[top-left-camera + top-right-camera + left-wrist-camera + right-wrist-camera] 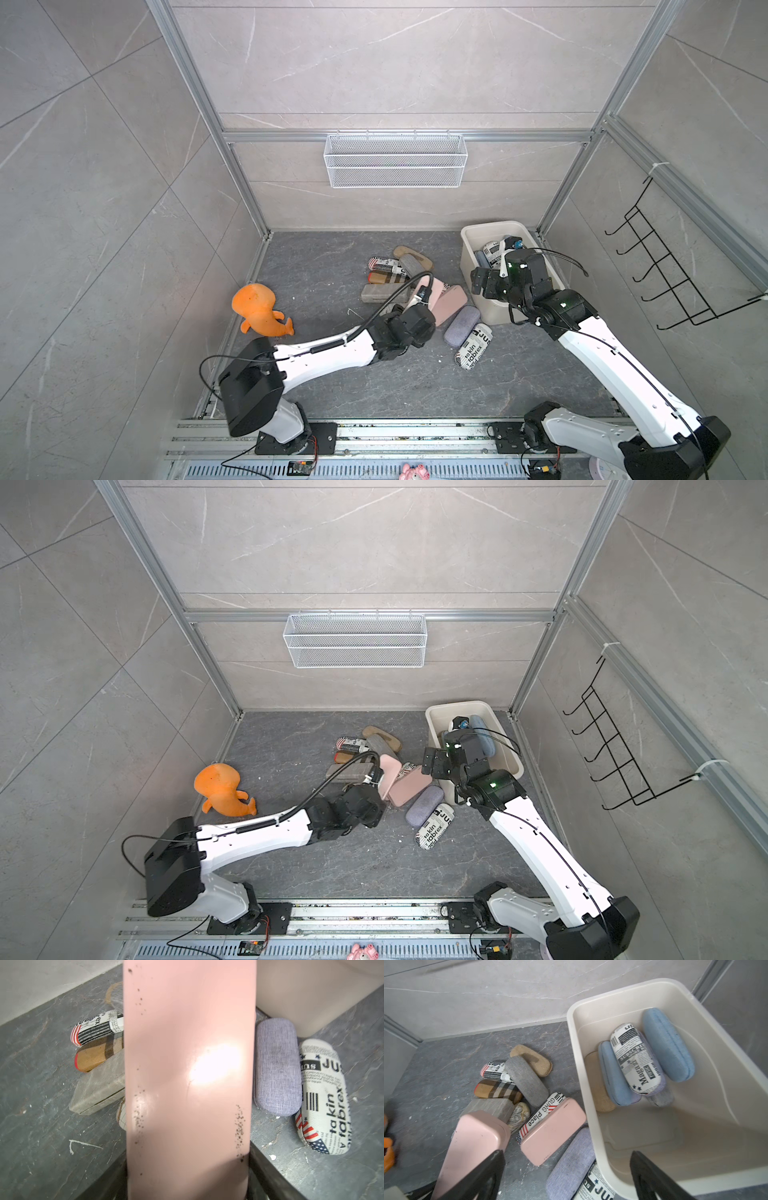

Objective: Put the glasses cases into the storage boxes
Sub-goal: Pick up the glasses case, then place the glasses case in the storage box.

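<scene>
My left gripper (pixel 423 302) (pixel 188 1174) is shut on a pink glasses case (pixel 433 289) (pixel 187 1064), holding it up on end over the pile; the same case also shows as a pink glasses case (pixel 475 1147) in the right wrist view. The cream storage box (pixel 490 227) (pixel 612 991) stands at the back right and holds a newspaper-print case (pixel 633 1057), blue cases (pixel 666 1043) and a tan one. My right gripper (pixel 478 283) (pixel 568 1154) hangs open and empty over the box's near left corner. On the floor lie another pink case (pixel 452 302), a lilac case (pixel 462 326) and a newspaper case (pixel 473 347).
Grey, tan, plaid and newspaper cases are piled (pixel 395 268) left of the box. An orange plush toy (pixel 259 309) lies at the far left. A white wire mesh basket (pixel 395 160) hangs on the back wall, and a black hook rack (pixel 665 266) on the right wall.
</scene>
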Motion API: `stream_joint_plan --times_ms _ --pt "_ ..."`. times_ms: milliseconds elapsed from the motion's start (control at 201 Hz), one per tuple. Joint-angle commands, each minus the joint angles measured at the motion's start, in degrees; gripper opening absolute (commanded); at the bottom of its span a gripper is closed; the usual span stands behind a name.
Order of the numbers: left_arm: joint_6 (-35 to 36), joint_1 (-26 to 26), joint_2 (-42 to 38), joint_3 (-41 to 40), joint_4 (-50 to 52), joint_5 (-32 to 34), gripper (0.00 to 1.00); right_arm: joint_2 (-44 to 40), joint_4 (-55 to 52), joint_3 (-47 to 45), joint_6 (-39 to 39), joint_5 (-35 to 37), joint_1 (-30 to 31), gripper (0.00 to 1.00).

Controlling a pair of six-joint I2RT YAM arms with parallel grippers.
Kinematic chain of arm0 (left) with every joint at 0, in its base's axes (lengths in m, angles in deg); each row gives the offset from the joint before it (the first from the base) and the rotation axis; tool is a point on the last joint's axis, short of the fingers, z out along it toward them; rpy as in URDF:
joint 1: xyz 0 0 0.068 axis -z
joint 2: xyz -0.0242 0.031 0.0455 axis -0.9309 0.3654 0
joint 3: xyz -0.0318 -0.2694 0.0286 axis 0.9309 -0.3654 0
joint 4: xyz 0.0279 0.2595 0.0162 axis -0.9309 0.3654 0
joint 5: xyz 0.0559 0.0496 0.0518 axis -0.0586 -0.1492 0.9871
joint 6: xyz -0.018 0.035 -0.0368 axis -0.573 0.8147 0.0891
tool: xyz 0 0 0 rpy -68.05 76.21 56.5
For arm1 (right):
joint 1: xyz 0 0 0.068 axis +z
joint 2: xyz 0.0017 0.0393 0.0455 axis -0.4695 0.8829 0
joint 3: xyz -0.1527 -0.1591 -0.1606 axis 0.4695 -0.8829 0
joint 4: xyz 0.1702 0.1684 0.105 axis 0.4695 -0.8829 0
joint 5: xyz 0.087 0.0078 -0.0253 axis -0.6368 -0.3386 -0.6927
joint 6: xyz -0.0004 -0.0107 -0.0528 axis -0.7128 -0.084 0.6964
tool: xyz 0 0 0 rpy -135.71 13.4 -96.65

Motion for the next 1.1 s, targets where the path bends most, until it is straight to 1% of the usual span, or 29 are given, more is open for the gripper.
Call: stream_joint_plan --times_ms 0,110,174,244,349,449,558,643,698,788,922,1057,1092 --pt "-5.22 -3.34 -6.7 -5.66 -8.79 -3.0 0.6 1.08 2.68 1.69 -0.26 -7.42 0.01 0.95" --pt "-7.27 -6.2 -11.77 -11.37 -12.06 -5.15 0.6 2.46 4.26 1.23 -0.98 -10.93 0.87 0.93" --pt "-8.53 -8.25 -14.47 -14.75 -14.6 -7.59 0.6 3.51 5.3 1.25 -1.7 -12.58 1.74 0.93" --pt "-9.86 -10.5 -16.94 -17.92 -17.54 -10.71 0.6 4.9 7.11 1.31 -2.9 -16.04 2.36 0.93" --pt "-10.78 -11.55 -19.05 -20.91 -20.54 -12.94 0.6 7.35 10.97 1.47 -5.35 -21.37 3.9 0.93" --pt "-11.77 -12.04 -20.72 -24.12 -25.94 -14.89 0.6 9.71 13.5 2.5 -6.68 -24.25 6.07 0.94" --pt "-11.9 -12.78 -21.75 -25.09 -28.67 -16.71 0.6 11.63 17.2 2.28 -8.72 -26.45 7.51 0.97" --pt "-11.84 -12.88 -22.02 -24.98 -30.62 -19.47 0.6 14.67 18.25 3.35 -9.07 -28.67 8.65 0.97" --pt "-12.43 -12.96 -22.03 -24.97 -31.97 -20.14 0.6 16.21 19.7 3.84 -9.84 -29.87 9.63 0.97" --pt "-13.67 -13.55 -21.85 -24.89 -33.99 -21.33 0.6 18.34 21.46 4.06 -11.18 -29.76 11.03 0.97" --pt "-14.27 -13.7 -20.26 -23.35 -34.77 -22.87 0.59 20.87 23.52 4.3 -12.41 -31.81 11.78 0.88" --pt "-14.89 -13.75 -19.43 -22.87 -36.51 -23.96 0.59 22.11 24.31 4.15 -13.11 -31.49 12.54 0.79" --pt "-14.82 -13.71 -19.64 -22.79 -36.89 -24.22 0.59 22.35 24.52 4.04 -13.33 -31.37 12.58 0.74"
